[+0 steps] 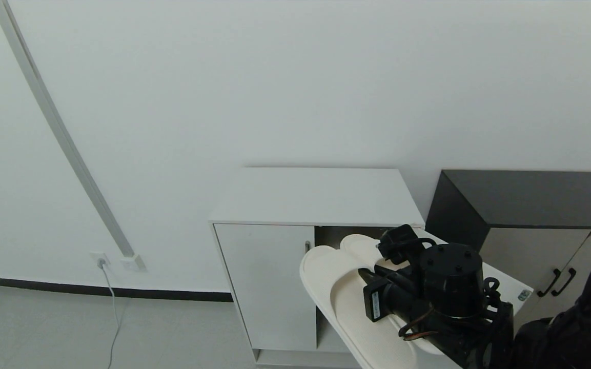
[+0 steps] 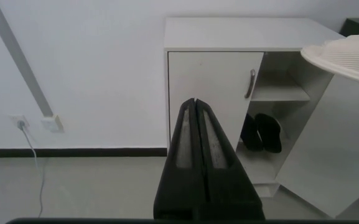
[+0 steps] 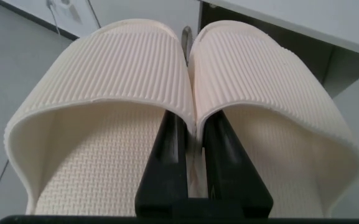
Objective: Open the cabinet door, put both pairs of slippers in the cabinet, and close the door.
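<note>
A pair of cream slippers (image 1: 336, 287) is held soles-down in front of the white cabinet's (image 1: 316, 195) open right half. My right gripper (image 1: 377, 279) is shut on the inner edges of both, seen close up in the right wrist view, where the gripper (image 3: 191, 124) pinches the slippers (image 3: 123, 74) side by side. The cabinet's right door (image 2: 341, 143) stands swung open; its left door (image 2: 210, 81) is closed. A black pair of slippers (image 2: 263, 132) sits on the lower level inside, under a shelf (image 2: 279, 93). My left gripper (image 2: 195, 106) is shut on nothing, held back from the cabinet.
A dark cabinet (image 1: 531, 195) with black handles stands right of the white one. A wall socket with a cable (image 1: 101, 261) and a slanted wall conduit (image 1: 64, 138) lie to the left. Bare grey floor (image 1: 69, 333) spreads left of the cabinet.
</note>
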`<state>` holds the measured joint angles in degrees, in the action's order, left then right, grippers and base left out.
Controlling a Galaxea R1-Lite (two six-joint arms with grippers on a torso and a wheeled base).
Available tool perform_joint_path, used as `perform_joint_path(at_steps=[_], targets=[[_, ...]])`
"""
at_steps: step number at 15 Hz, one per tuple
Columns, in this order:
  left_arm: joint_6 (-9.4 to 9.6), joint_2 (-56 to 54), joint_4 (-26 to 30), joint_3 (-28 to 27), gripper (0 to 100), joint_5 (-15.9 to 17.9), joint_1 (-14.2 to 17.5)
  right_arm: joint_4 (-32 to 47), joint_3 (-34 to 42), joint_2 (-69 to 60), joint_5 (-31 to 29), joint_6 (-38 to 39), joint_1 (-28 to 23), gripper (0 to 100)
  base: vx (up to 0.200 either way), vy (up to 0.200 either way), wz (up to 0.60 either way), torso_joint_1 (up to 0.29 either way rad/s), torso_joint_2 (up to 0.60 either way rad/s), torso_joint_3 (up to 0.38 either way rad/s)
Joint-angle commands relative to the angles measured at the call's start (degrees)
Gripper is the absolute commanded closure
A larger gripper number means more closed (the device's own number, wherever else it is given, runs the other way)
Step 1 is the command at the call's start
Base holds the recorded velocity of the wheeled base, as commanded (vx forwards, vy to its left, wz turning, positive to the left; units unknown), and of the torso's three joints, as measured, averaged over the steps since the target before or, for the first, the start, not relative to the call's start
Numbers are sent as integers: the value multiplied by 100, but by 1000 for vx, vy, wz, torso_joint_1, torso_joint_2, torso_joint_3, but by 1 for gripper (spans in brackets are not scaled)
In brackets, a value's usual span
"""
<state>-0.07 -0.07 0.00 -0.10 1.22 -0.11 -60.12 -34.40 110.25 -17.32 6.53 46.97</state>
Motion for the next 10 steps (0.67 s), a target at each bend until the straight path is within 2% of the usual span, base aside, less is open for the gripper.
perform_joint_path(at_steps=[1,2,3,10], targets=[[-1,7,0,1,100,1,2,1,21,49,10,6,14,100,0,0,0,0,0,0],[-1,7,0,1,100,1,2,1,48,58,10,-3,14,100,0,0,0,0,0,0],[-1,7,0,1,100,1,2,1,65,58,36,6,14,100,0,0,-600,2,2,2],[-1,7,0,1,100,1,2,-8,109,58,71,-47,23,100,0,0,0,0,0,0]])
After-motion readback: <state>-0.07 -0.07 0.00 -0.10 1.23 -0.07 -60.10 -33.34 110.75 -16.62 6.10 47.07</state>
